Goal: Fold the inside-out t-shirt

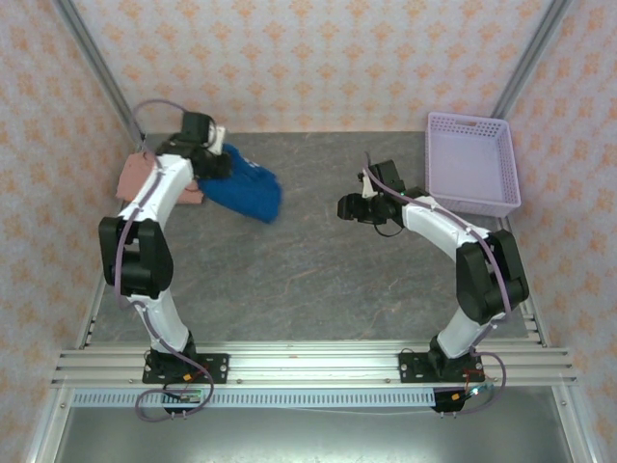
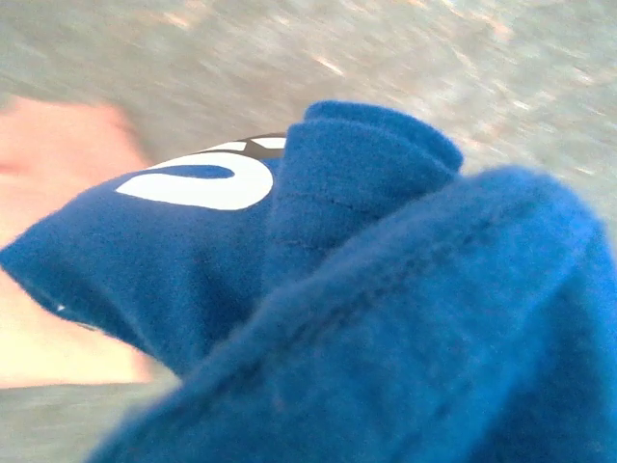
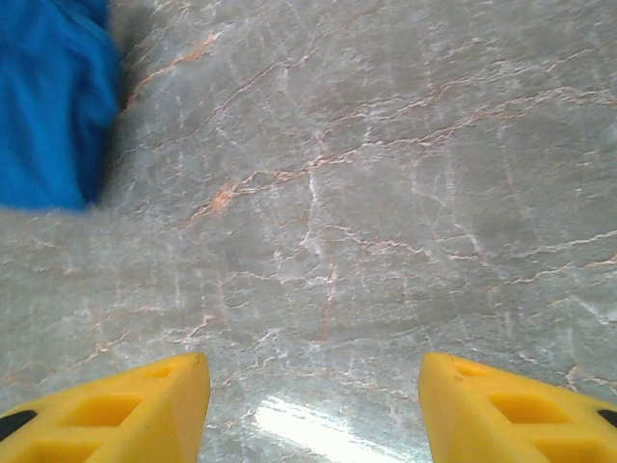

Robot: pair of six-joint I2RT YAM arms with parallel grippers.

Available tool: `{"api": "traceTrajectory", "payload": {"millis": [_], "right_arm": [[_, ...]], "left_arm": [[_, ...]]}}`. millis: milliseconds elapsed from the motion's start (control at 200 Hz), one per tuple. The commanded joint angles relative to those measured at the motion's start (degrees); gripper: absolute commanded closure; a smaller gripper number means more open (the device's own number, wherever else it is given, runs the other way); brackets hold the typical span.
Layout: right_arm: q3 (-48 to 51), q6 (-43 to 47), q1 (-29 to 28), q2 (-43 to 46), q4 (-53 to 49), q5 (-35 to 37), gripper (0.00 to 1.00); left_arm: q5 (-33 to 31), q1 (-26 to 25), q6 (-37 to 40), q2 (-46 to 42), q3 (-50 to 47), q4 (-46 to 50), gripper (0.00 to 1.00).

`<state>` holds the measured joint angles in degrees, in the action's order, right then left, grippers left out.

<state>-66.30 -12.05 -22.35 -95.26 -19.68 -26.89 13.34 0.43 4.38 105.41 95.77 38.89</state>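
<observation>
The inside-out t-shirt (image 1: 247, 191) is found held up over the left of the tabletop (image 1: 318, 280), no fold yet made; left claw (image 1: 214, 164) closed on the cloth, holding it; right claw (image 3: 313, 405) held open, empty.

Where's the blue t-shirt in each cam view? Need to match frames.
Top external: blue t-shirt held up by the left claw over the left of the tabletop, next to the pink shirt.
Left wrist: blue t-shirt close up across most of the frame, white print upper left, pink shirt behind at left.
Right wrist: blue t-shirt in the top left corner.
Shared landmark: grey veined tabletop.
</observation>
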Motion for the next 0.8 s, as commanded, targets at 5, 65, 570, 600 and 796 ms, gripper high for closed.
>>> {"api": "traceTrajectory", "payload": {"millis": [5, 65, 570, 600, 796], "right_arm": [[1.04, -1.06, -0.11, 1.02, 0.72, -3.03, 0.41], [1.37, -1.55, -0.11, 0.82, 1.59, -3.72, 0.41], [0.81, -2.77, -0.17, -1.99, 0.75, -4.9, 0.42], [0.59, -2.78, -0.23, -1.99, 0.46, -5.01, 0.42], [0.67, -1.19, -0.4, 1.63, -2.76, 1.9, 0.41]], "left_arm": [[-8.28, 4.47, 10.96, 2.64, 10.14, 11.82, 1.0], [-8.54, 6.81, 13.41, 7.54, 18.04, 16.11, 1.0], [-39.73, 15.73, 13.65, 40.56, 55.82, 23.12, 0.43], [-43.61, 15.97, 12.8, 40.68, 55.85, 22.11, 0.34], [-56.86, 16.48, 6.59, 35.57, 58.06, 22.71, 0.06]]}}
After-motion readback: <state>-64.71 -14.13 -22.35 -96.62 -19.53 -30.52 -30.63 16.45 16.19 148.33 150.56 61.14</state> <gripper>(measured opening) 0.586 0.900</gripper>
